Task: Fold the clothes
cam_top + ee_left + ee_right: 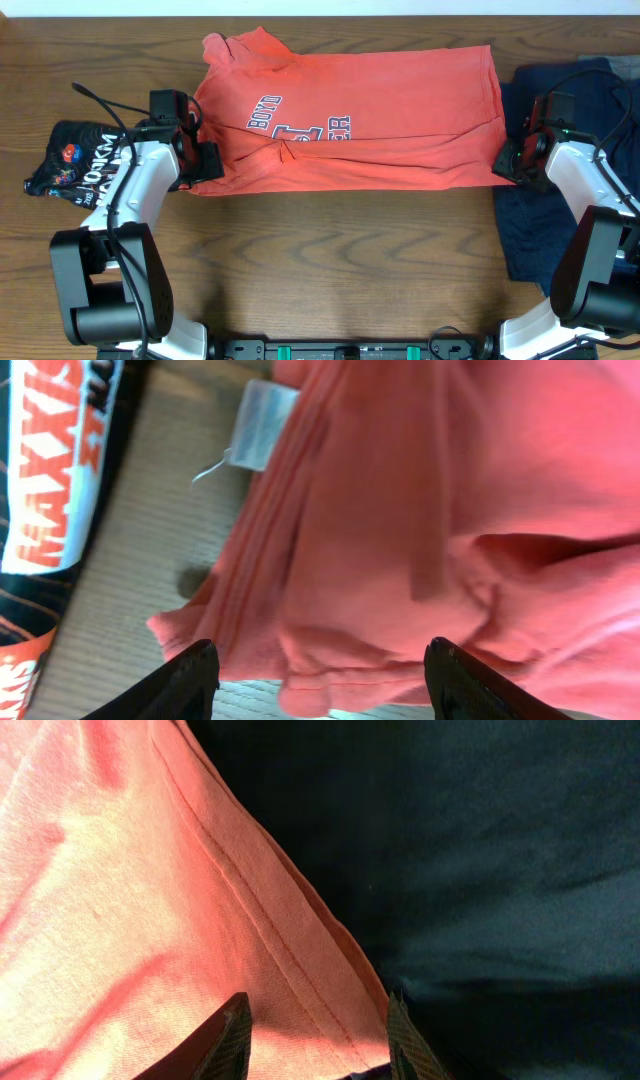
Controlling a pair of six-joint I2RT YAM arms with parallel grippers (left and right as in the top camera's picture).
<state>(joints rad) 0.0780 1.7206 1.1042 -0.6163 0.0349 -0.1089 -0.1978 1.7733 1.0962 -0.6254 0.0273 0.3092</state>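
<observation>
The left gripper (320, 665) stands with its two black fingers (195, 685) wide apart. A bunched fold of the coral-red cotton short-sleeved T-shirt (380, 110) lies loose between them. Seen from overhead, this gripper sits at the shirt's 8 o'clock corner. The right gripper (318, 1030) is spread more narrowly, its fingers on either side of the stitched hem (270, 940) at the shirt's 4 o'clock corner. The cloth there looks flat and unpinched.

The T-shirt lies sideways across the far half of the table, with its navy, white-edged lettering (298, 122) facing up and its hem toward 3 o'clock. It is rumpled at its 10 o'clock corner. A small white label (265, 425) shows at its edge in the left wrist view.

At 9 o'clock from the left gripper, beside the left arm, lies a crumpled small black shirt with white and orange print (75, 165). At 3 o'clock, dark navy garments (525, 235) lie spread under the right arm, and the T-shirt's hem rests over their edge.

All of this sits on a brown wood-grain table (350, 260), with a pale strip along its 12 o'clock edge.
</observation>
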